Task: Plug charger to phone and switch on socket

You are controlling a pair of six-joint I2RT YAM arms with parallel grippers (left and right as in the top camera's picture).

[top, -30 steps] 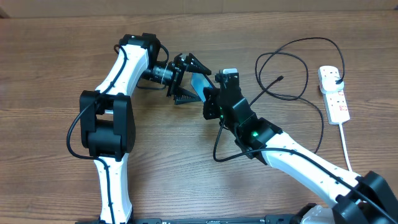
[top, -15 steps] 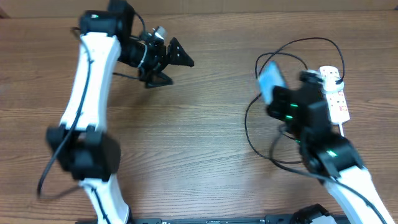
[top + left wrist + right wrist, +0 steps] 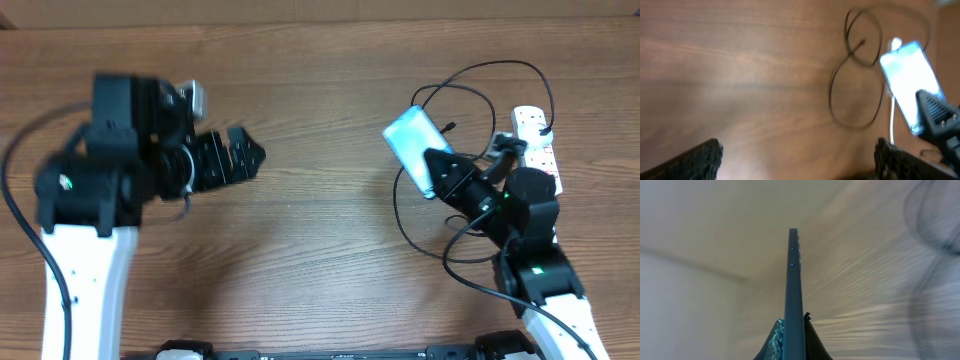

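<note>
Right hand [image 3: 438,166] clamped on phone [image 3: 410,140] end | left hand [image 3: 248,152] apart, well away from charger [image 3: 830,95]

Wood-grain worktop [image 3: 320,250] carried looped black charger [image 3: 505,63] at right; white socket [image 3: 535,130] lay beside, far right.

Phone [image 3: 412,148] aloft; charger [image 3: 394,207] loops beside socket [image 3: 538,152]

Phone [image 3: 408,140] right of centre, above table [image 3: 320,260], clamped in right gripper [image 3: 436,166]. Charger cable [image 3: 395,210] loops on table behind and beneath phone. Power strip [image 3: 540,160] far right, just beside loops. Left gripper [image 3: 243,158] far left, jaws spread, well apart from phone.
</note>
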